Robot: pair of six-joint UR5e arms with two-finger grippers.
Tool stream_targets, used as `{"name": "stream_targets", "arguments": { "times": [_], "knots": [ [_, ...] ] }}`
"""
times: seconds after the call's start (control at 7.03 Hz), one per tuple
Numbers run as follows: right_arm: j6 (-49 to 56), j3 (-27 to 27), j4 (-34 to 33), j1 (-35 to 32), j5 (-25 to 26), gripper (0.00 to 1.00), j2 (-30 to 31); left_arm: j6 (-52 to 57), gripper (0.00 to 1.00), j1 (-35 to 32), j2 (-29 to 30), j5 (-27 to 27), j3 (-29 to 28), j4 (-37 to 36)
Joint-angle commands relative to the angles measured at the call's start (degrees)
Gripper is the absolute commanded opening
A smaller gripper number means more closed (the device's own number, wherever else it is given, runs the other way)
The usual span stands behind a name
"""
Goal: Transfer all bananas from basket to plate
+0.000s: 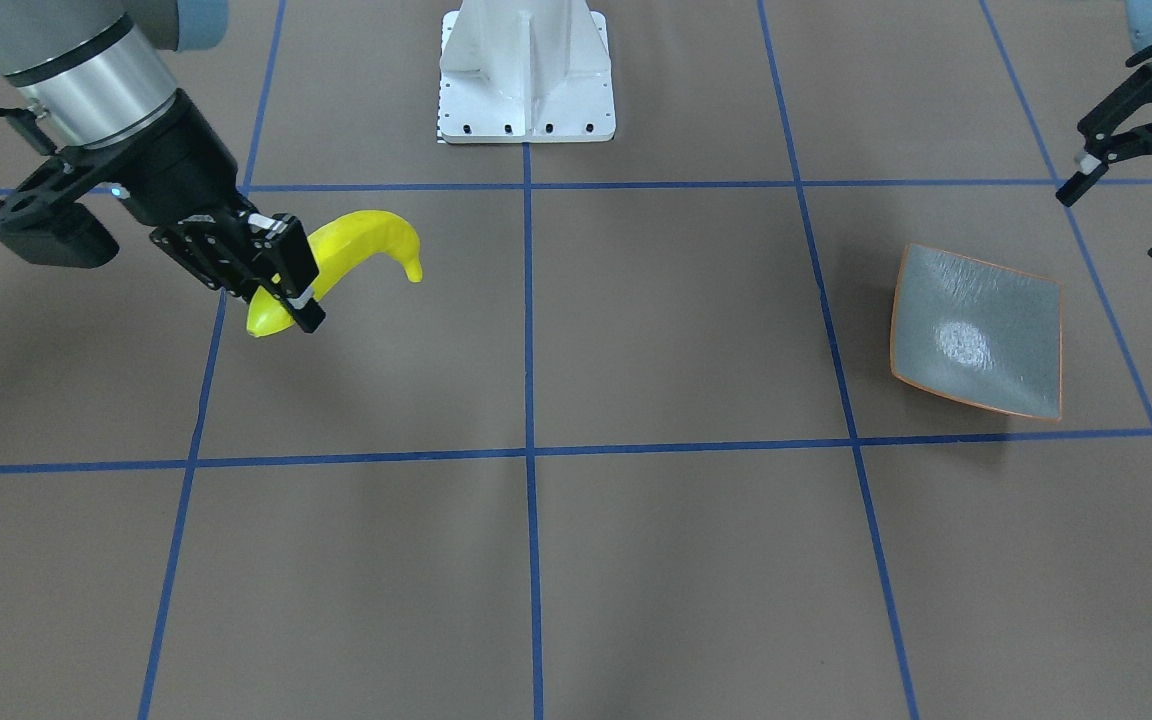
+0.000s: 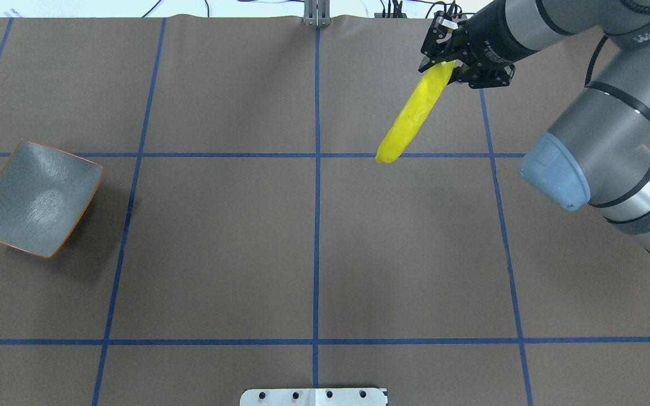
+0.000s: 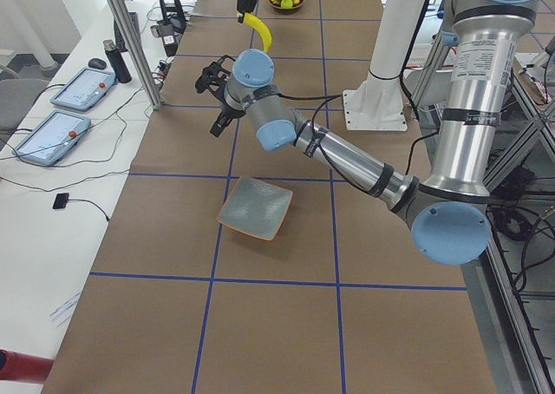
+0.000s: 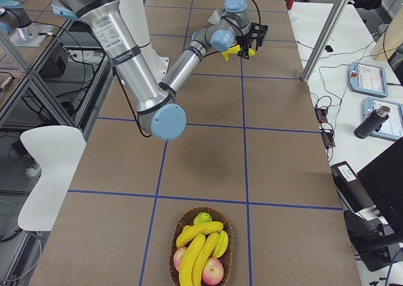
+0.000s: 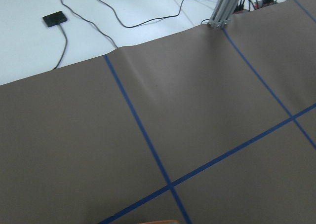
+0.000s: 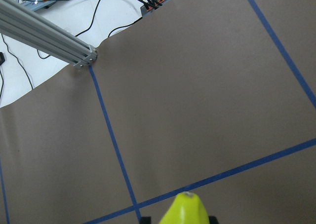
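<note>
My right gripper [image 1: 286, 275] is shut on one end of a yellow banana [image 1: 366, 245] and holds it above the table; both also show in the overhead view, the gripper [image 2: 450, 65] and the banana [image 2: 412, 118]. The banana's tip shows in the right wrist view [image 6: 185, 211]. The grey-green plate [image 1: 976, 330] with an orange rim lies empty at the other end of the table [image 2: 34, 197]. My left gripper [image 1: 1121, 222] is open and empty, hovering beyond the plate. The basket [image 4: 179, 226] holds four more bananas [image 4: 198, 254].
The basket also holds apples [image 4: 213, 270] and a green fruit. The white robot base [image 1: 526, 70] stands at the table's middle edge. An aluminium post [image 6: 44, 34] stands at the table's far edge. Cables and tablets [image 3: 82, 86] lie on the side desk.
</note>
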State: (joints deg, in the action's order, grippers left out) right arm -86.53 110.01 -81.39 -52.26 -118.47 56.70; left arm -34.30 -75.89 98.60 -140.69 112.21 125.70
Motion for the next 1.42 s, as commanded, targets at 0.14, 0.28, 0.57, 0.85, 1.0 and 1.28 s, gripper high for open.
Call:
{"name": "stream_targets", "arguments": {
  "times": [0.14,0.28,0.57,0.85,1.0,1.28],
  "knots": [
    [-0.7,0.3,3.0,7.1,1.4,0.0,-5.7,-9.1,1.0,10.0,9.0,0.1,-0.4,2.4],
    [-0.6,0.1,6.2,8.5,2.3,0.0,-5.7,-11.1,1.0,12.1,11.2,0.3,-0.7,2.4],
    [0.2,-0.2,10.4,10.9,2.5,0.0,-6.9,-11.1,1.0,17.1,13.9,0.2,-0.9,2.4],
    [0.3,-0.4,10.6,12.9,4.6,0.0,-8.4,-11.1,1.0,23.6,15.6,0.3,-0.4,3.0],
    [0.4,-0.7,12.2,13.7,5.3,0.0,-8.4,-11.1,1.0,25.1,16.1,0.2,-0.2,3.1],
    [0.2,-1.3,14.7,14.6,6.1,0.0,-8.4,-11.2,1.0,28.5,16.2,0.2,-0.5,8.0]
  ]
}}
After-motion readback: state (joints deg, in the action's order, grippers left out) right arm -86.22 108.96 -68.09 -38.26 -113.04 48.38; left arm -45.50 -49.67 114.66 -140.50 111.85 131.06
